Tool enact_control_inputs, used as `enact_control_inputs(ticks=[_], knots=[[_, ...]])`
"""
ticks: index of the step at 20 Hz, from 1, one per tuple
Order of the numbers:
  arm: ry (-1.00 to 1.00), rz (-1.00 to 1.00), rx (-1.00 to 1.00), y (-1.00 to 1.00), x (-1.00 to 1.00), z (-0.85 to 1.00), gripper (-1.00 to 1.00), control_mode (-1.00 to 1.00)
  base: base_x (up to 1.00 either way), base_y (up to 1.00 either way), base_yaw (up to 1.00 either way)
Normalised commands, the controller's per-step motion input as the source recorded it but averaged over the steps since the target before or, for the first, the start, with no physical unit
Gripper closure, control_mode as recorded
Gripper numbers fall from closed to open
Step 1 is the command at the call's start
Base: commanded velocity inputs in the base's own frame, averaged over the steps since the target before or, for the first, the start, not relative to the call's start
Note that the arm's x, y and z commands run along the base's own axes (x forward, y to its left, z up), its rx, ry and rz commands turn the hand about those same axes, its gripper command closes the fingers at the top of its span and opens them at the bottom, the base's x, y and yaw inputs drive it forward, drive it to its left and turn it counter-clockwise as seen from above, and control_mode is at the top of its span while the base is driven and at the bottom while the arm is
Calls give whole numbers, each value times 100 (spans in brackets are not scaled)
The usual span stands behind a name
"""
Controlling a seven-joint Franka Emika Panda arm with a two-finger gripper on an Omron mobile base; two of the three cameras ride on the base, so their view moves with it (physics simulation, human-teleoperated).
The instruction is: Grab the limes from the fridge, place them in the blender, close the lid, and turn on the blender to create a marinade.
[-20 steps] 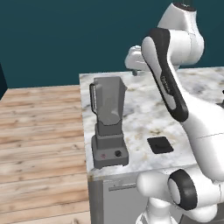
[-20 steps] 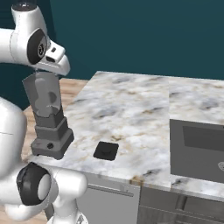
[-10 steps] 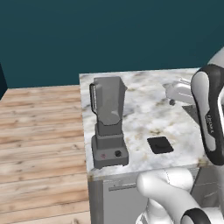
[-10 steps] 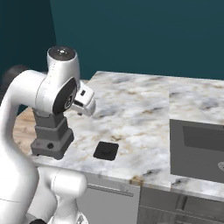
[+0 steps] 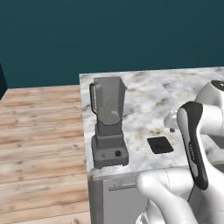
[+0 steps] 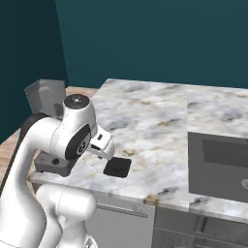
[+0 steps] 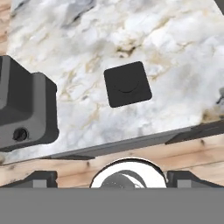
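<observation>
You are facing a dark teal wall (image 5: 109, 35) that runs behind the whole scene and turns a corner at the left of the right base view. In front of it stands a counter with a white and grey marble top (image 5: 148, 94) veined in tan, over grey cabinet fronts (image 6: 121, 223). A dark recessed sink (image 6: 220, 164) sits in the counter's right part. To your left the floor (image 5: 39, 131) is light wooden planks. The lighting is even, with soft shadows.
</observation>
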Motion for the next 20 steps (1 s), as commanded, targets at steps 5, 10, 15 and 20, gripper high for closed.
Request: enact_control_inputs(ticks=[5,10,15,20], knots=[[8,0,0,-42,19,-77,-100,-100,0,0,0],[17,0,0,-10,60,-36,-100,-100,0,0,0],[18,0,0,0,62,-27,-100,-100,0,0,0],[15,0,0,-1,52,-44,-100,-100,0,0,0]])
